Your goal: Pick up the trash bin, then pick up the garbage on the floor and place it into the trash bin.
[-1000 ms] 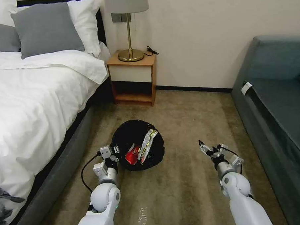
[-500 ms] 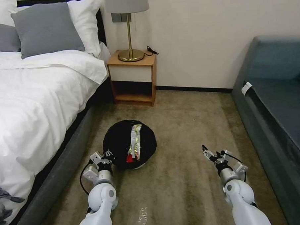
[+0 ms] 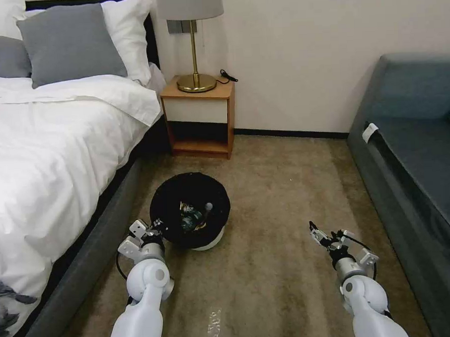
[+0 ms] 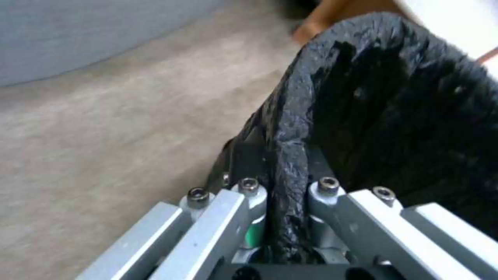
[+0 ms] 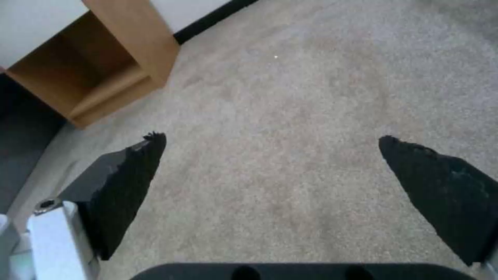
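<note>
From the head view, we hold the trash bin [image 3: 189,212] by its near-left rim with our left gripper [image 3: 155,226], lowering it toward the carpet [image 3: 276,196] beside the bed [image 3: 50,161]. Its mouth points up, tilted slightly toward us, with garbage [image 3: 192,217] inside.

At the left wrist, the fingers [image 4: 249,194] are clenched on the bag-covered rim [image 4: 290,128]; we judge the slick liner could slip and spill.

At the right wrist, our right gripper [image 5: 270,171] hangs spread above bare carpet.

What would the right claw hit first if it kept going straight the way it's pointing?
Most likely just bare carpet. The right claw is open and angled down at empty floor, with the nightstand off to one side of its line, though depth is hard to judge.
</note>
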Robot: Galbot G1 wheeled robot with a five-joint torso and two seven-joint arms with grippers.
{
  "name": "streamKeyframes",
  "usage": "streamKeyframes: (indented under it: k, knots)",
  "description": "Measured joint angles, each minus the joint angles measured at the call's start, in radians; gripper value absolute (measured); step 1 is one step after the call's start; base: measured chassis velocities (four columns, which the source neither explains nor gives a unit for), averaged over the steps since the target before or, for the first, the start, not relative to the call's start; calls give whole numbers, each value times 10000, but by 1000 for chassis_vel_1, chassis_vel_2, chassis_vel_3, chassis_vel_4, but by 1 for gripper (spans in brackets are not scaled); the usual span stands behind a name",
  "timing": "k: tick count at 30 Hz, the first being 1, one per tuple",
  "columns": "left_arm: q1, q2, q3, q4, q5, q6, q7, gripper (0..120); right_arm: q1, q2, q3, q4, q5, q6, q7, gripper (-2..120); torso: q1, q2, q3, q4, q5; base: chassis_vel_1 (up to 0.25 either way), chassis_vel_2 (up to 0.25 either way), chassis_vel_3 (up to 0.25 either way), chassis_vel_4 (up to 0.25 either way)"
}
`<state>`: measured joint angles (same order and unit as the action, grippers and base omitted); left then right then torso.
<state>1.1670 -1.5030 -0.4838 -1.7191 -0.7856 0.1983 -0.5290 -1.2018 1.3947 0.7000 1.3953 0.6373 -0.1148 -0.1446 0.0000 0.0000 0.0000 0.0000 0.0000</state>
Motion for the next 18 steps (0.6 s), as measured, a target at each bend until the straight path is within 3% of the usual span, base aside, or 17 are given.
streamKeyframes:
  k: [7, 14, 16, 18]
  knots:
    - [-233, -10, -63, 297, -42, 526, -1224, 4, -130, 81, 63, 32, -139, 109, -89, 100, 1, 0, 0, 0, 0, 0, 0, 0, 0]
    - [-349, -56, 9, 472, 82, 595, -1400, 32, -329, 120, 112, 35, -274, 249, -195, 100, 0, 0, -1, 0, 3, 0, 0, 0, 0]
    - [-349, -54, 23, 468, 87, 596, -1395, 34, -347, 117, 117, 40, -275, 255, -202, 100, 0, 0, -1, 0, 3, 0, 0, 0, 0]
    - [-330, -53, 88, 406, 156, 584, -1368, 46, -440, 87, 141, 97, -275, 270, -276, 100, 0, 0, 0, 0, -2, 0, 0, 0, 0]
